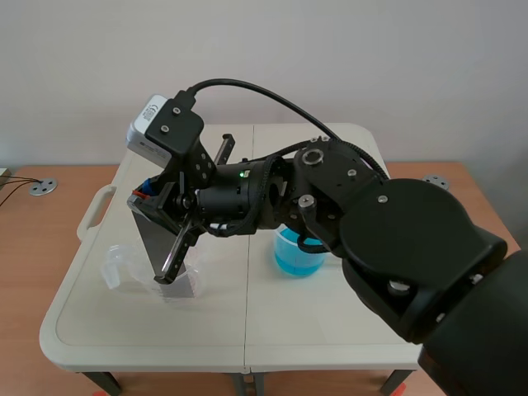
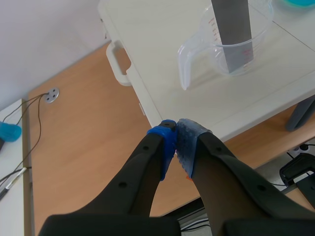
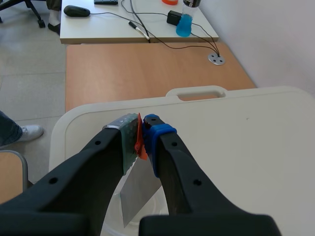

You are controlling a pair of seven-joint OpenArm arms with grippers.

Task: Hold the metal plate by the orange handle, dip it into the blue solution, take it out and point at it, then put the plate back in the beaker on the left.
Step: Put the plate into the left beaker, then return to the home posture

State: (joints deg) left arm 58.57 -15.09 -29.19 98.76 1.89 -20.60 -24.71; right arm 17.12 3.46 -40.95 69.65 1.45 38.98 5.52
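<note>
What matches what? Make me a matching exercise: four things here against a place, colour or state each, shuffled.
1. plate
2. left gripper
3. right gripper
4. solution

A. shut on nothing
B. blue
C. lower end in the clear beaker
D. shut on the orange handle

Pairs: 1-C, 2-A, 3-D, 4-B.

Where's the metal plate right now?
The metal plate stands in the clear beaker on the left of the table, its orange handle pinched by the right gripper; the blue solution sits to its right.
</note>
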